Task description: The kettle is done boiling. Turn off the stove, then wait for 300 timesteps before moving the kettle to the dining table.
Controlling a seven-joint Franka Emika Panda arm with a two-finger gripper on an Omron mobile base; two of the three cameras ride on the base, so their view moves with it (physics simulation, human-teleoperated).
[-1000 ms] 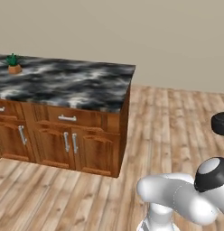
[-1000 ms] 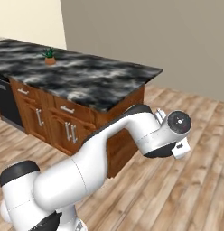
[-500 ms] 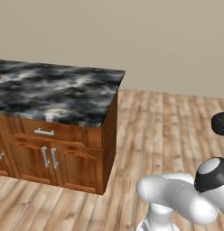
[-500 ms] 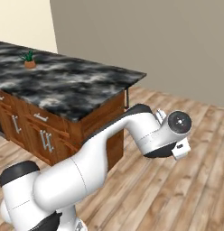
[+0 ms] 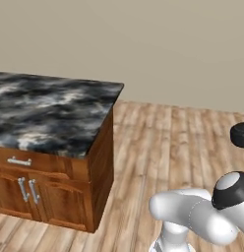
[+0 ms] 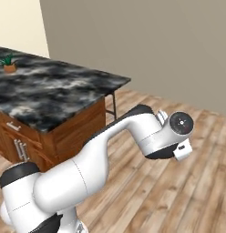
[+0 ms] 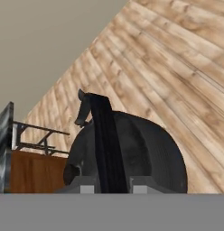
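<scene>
Black kettle hangs off its handle in my clamped gripper, table at nine o'clock, and any jolt could swing it loose onto the floor.

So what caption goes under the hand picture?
Dark kettle carried by its handle over the wooden floor.

Dark rounded kettle above wood floor, marbled dining table nearby
</scene>
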